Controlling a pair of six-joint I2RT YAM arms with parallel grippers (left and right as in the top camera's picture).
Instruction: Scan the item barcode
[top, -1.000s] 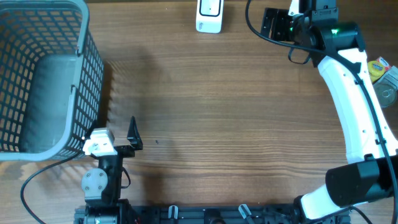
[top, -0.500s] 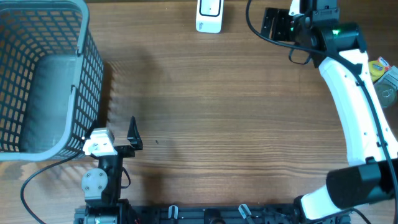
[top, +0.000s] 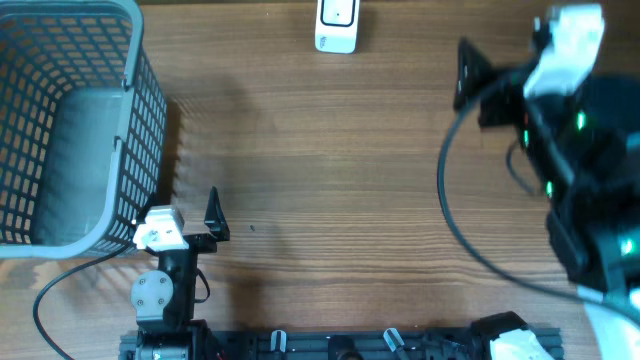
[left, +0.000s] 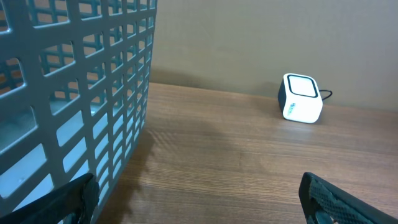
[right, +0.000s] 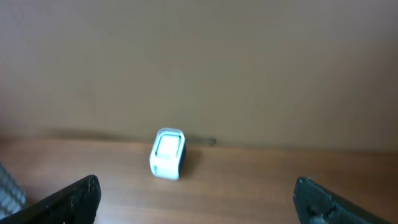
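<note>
Overhead crops the scanner (top: 337, 30); both wrist views show it whole.

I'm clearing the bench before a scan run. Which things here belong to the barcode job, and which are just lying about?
For the job:
- small white box-shaped barcode scanner; no item to scan shows

Lying about:
- grey plastic lattice basket, standing on the brown wooden table

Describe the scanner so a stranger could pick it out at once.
Start at the wooden table and go to its far edge, right of the grey mesh basket. The scanner stands alone there: a small white cube with a dark back and a cable.
</note>
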